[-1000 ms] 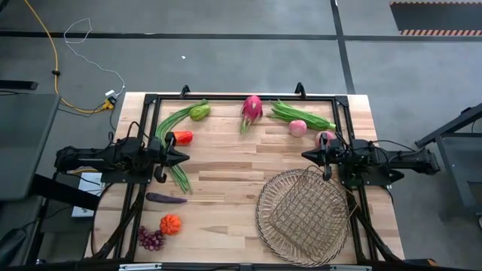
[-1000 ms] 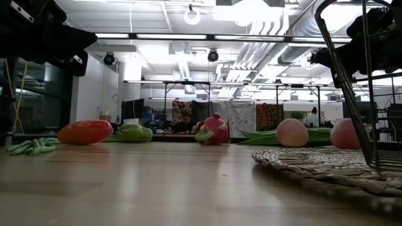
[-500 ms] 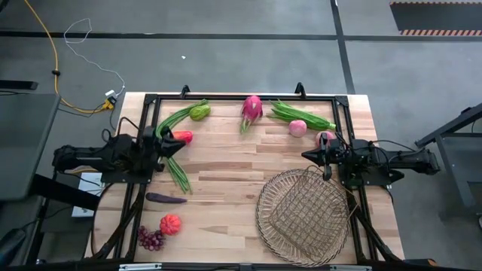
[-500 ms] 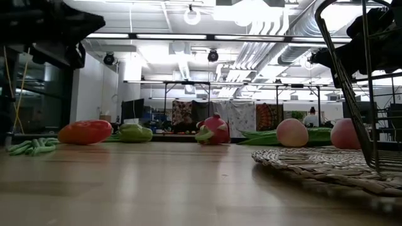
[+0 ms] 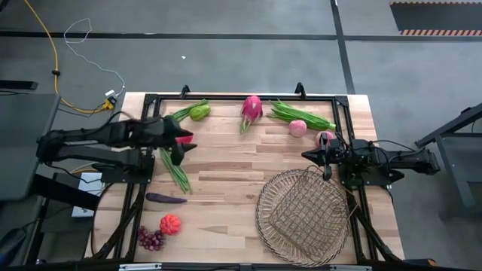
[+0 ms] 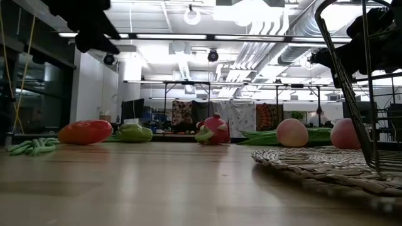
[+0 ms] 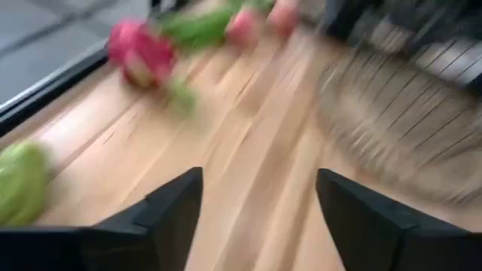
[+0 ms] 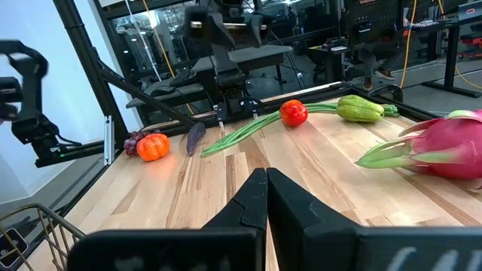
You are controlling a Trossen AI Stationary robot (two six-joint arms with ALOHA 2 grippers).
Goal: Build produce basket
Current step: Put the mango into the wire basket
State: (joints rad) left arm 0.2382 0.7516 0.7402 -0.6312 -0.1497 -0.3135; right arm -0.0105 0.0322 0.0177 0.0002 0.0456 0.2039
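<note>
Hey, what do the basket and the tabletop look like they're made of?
The basket looks like thin wire or stiff cane: an open see-through lattice, tan, with a thin rim. Which of the two can't be told. The tabletop looks like pale butcher-block wood: long parallel strips with visible grain and a smooth, faintly satin finish.

produce [image 5: 251, 108] left of, behind basket [image 5: 303, 217]
</note>
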